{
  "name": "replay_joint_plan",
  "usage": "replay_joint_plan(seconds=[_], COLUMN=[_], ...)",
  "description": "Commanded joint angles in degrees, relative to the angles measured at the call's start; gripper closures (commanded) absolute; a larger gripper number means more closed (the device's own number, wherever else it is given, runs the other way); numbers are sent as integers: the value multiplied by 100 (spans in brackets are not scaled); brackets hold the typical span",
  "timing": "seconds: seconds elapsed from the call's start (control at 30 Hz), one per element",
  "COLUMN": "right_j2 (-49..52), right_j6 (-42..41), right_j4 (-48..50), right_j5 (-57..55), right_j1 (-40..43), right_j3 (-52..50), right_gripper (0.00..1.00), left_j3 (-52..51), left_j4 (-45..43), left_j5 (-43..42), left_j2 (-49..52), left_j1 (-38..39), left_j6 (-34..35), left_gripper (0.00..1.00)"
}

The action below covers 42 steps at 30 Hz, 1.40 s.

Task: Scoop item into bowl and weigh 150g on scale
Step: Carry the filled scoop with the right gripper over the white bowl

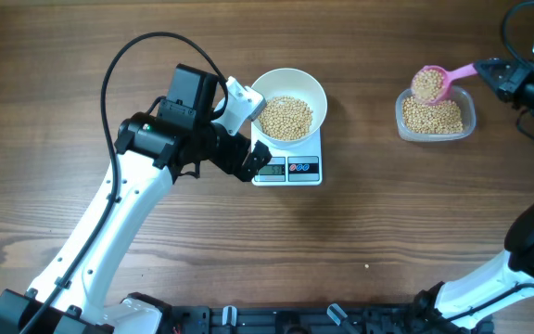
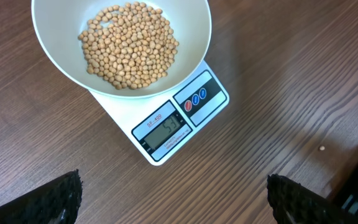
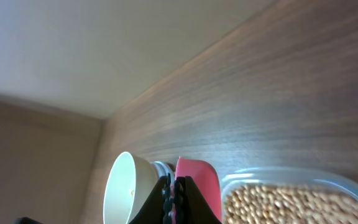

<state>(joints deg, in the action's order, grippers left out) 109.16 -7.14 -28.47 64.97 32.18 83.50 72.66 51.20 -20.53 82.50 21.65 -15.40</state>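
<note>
Hardly legible: digits on the scale [image 1: 287,169], blurred in the left wrist view.
Cut off: the tub [image 1: 466,121] in the right wrist view.
Beans [image 1: 287,118]: tan, round, heaped in the white bowl [image 1: 315,88] sitting on the scale; more fill the clear tub and the pink scoop [image 1: 448,79].
Left claw [image 2: 179,208]: wide open, empty, over the scale's left front corner.
Right claw [image 1: 499,74]: closed on the scoop handle, scoop above the tub.
Counter [image 1: 387,232]: brown wood grain.

White arms [image 1: 109,223], black cable [image 1: 156,36], black-fingered left hand [image 2: 176,202]
</note>
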Motion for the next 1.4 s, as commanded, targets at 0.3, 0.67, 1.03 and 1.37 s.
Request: replay_joint_plan(seconds=[0.3, 0.67, 1.03, 1.37], right_j2=[-507, -507, -527, -927], right_j6=[-2044, -1272, -61, 852], right_j4=[2549, 2105, 1768, 1263], right_j5=[330, -466, -907, -1665], right_j1=[-2437, -3088, -3567, -3941], right_j3=[15, 15, 15, 15], right_gripper=[95, 96, 96, 96], left_j3=[63, 63, 63, 63], left_j4=[-9, -7, -7, -7], left_j5=[-87, -87, -87, -87], left_j2=[-22, -22, -22, -22], left_j1=[4, 4, 4, 4], left_j6=[-90, -90, -90, -90], left_gripper=[0, 0, 0, 0])
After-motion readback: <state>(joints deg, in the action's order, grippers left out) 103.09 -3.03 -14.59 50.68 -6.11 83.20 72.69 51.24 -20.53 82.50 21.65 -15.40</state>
